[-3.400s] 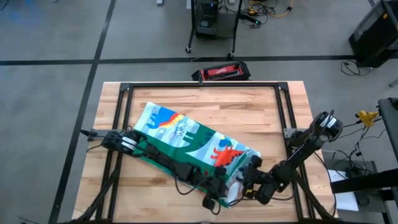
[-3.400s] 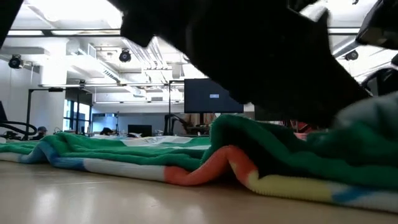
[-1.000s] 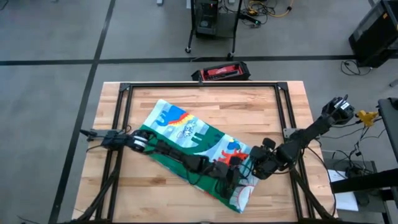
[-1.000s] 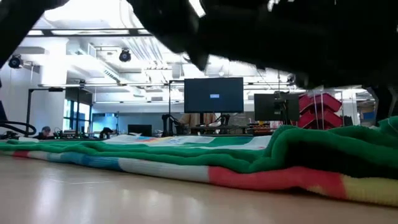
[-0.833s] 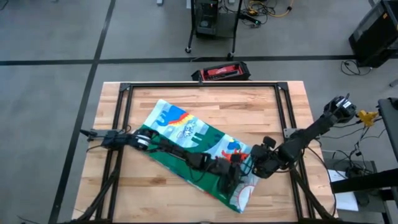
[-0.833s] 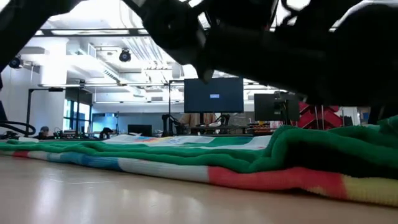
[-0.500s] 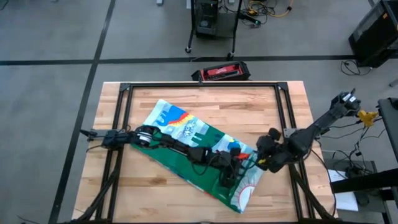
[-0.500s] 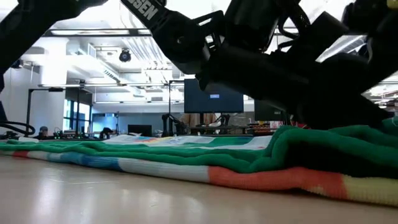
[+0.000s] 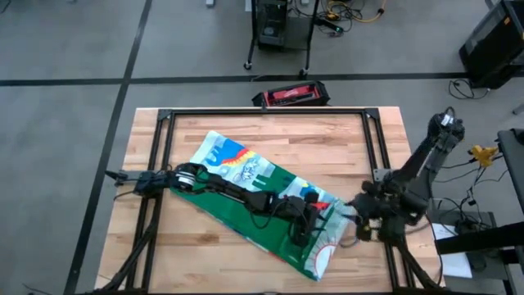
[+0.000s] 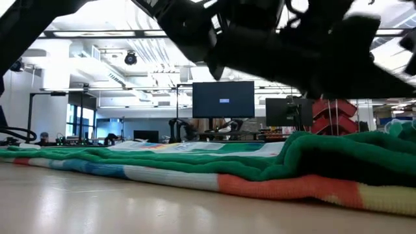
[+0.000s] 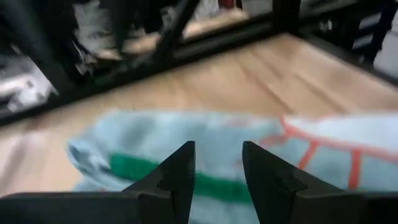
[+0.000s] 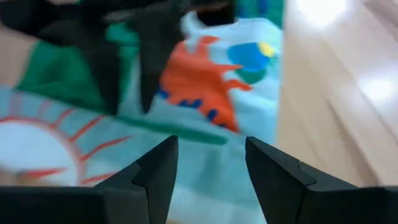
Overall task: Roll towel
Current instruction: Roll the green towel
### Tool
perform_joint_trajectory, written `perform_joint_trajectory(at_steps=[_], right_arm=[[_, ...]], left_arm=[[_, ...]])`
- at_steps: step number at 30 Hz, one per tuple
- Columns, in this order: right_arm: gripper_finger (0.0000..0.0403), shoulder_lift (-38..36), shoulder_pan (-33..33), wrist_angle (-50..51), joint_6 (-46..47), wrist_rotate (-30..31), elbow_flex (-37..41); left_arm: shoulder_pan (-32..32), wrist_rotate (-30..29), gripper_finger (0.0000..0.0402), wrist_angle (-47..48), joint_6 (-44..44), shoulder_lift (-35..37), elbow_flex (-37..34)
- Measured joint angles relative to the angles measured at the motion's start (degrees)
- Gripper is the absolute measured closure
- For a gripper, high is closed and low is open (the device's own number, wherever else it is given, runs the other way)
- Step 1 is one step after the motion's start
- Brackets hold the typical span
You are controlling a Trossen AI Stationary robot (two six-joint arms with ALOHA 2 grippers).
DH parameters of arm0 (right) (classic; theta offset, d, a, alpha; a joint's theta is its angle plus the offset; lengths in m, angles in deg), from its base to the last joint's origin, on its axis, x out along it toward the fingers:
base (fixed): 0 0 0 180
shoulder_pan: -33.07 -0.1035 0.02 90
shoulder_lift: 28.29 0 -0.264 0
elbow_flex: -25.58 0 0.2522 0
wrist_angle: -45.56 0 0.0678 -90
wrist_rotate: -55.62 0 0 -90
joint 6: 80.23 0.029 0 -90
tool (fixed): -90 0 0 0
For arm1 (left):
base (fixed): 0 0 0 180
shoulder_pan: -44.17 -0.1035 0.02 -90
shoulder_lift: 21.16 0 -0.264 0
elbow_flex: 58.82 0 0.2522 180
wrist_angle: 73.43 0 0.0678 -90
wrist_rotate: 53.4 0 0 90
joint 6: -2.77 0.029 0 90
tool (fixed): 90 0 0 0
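Your right gripper (image 9: pixel 358 223) has just backed off the towel (image 9: pixel 246 182) edge, fingers apart, empty. Left gripper (image 9: pixel 296 232) hovers over its near end, fingers apart. Towel lies diagonal on the table (image 9: pixel 344 139), only folded; regrasp needed.

Wooden table (image 9: pixel 344 143) — the towel (image 9: pixel 246 176) lies diagonally on it, seemingly partly folded.

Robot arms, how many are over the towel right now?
1. The left arm stretches across the towel; the right arm sits off its right end, beside the table edge.
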Motion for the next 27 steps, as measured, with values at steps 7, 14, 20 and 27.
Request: perform_joint_trajectory(at_steps=[7, 14, 20, 27], right_arm=[[0.0256, 10.3, -9.3, -13.5, 1.4, 2.4, 0.0], [0.0247, 21.3, -9.4, -14.7, 13.6, -3.2, 0.0], [0.0247, 28.4, -9.4, -16.7, 21.5, -4.1, 0.0], [0.0239, 35.5, -9.2, -28.0, 20.7, -3.3, -0.1]], left_arm=[[0.5, 1.4, 0.0283, -5.7, -1.2, -0.3, 0.1], [0.3, 1.3, 0.0283, -5.7, -1.8, -2.4, 0.0], [0.2, 1.1, 0.0283, -8.8, -3.7, -5.8, 0.0], [-0.7, 1.0, 0.0283, -9.7, -3.5, -6.6, 0.0]])
